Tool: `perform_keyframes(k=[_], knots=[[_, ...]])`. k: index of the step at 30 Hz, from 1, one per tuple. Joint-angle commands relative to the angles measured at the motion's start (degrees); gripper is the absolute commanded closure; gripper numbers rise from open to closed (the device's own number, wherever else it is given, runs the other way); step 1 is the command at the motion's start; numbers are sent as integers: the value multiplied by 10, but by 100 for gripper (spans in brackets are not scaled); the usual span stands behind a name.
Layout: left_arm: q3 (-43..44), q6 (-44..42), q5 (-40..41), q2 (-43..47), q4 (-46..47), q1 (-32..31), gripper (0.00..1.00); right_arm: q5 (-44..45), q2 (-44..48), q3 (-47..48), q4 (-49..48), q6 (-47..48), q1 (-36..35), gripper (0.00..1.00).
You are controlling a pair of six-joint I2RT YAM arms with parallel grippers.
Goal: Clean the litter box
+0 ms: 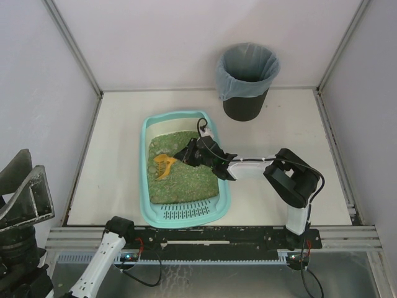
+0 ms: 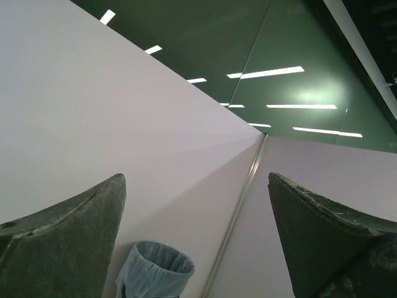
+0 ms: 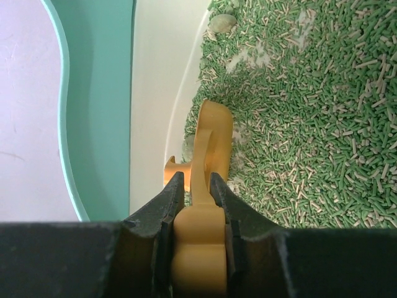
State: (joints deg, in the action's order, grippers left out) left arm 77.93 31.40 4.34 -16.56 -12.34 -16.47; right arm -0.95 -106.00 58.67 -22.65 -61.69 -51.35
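Observation:
The light-teal litter box (image 1: 144, 167) lies in the middle of the table, with its slotted grate (image 1: 186, 213) at the near end and green litter (image 1: 186, 177) inside. My right gripper (image 1: 188, 153) reaches over the litter and is shut on the handle of the orange scoop (image 1: 164, 164). In the right wrist view the right gripper (image 3: 197, 183) clamps the scoop handle (image 3: 198, 242). The scoop head (image 3: 214, 133) rests in the litter (image 3: 310, 112) beside the box's white inner wall and teal rim (image 3: 99, 93). My left gripper (image 1: 25, 186) is raised at the near left, open and empty (image 2: 198, 205).
A black round bin with a grey-blue bag (image 1: 247, 81) stands at the back right of the table; it also shows in the left wrist view (image 2: 155, 270). White walls enclose the table on three sides. A greyish clump (image 3: 222, 23) lies in the litter near the box wall.

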Motion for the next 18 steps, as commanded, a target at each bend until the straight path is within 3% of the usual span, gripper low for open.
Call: perform_keyframes(k=[1,18], knots=[[-12,-22,-3,-3,24,8,0,-32,-21,11,-32,-50,-17,100],[-28,-16,-11,-6,42,11,0,2,6,-13,-82,-85,8,100]])
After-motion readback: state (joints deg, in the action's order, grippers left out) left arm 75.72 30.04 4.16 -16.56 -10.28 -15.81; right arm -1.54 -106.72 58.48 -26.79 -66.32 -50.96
